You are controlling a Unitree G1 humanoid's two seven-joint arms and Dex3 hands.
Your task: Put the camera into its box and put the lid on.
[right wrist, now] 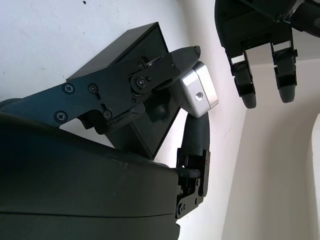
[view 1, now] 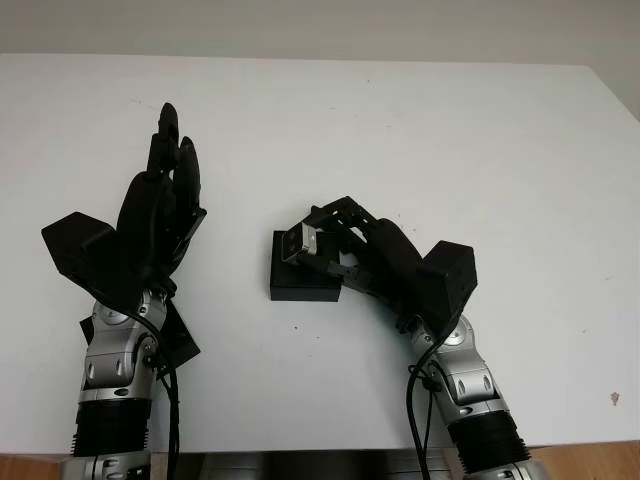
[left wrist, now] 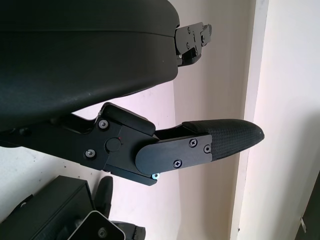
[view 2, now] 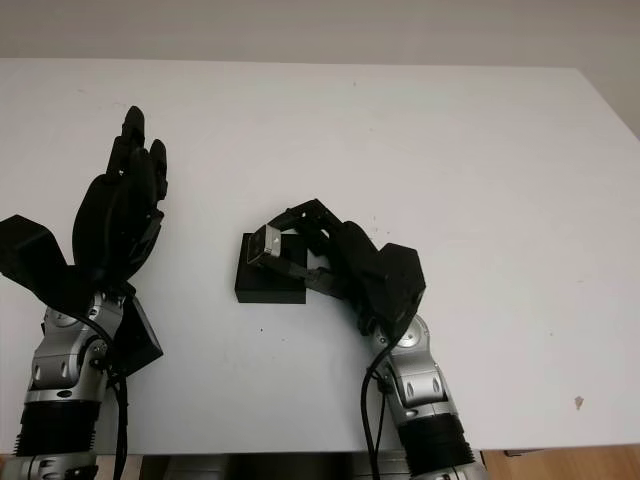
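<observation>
Right hand (view 1: 330,245), centre of the left eye frame, fingers curled around the small silver-and-black cube-shaped camera (view 1: 300,243). Camera held tilted, just above the upper left part of the low black rectangular box (view 1: 300,280) sitting on the white table (view 1: 450,130). Whether the camera touches the box rim cannot be told.

Right wrist view: silver face with a round threaded hole pinched between fingertips (right wrist: 190,52), box directly behind it.

Left hand (view 1: 165,200), left of frame, raised off the table, open, holding nothing, well apart from the box. A flat black piece (view 1: 180,340) shows beside the left forearm at lower left; possibly the lid, not certain.

Risks, as judged from here:
- Camera is tilted relative to the box opening; lowered at this angle, a corner could catch on the rim and jam or sit proud, blocking the lid.
- Box is light-looking and unbraced; a sideways push from the fingers could slide it across the smooth table.
- Grip is at the fingertips on a smooth metal face; early release could let the camera tip out onto the table.
- Fingers inside the rim could drag the box up on withdrawal.
</observation>
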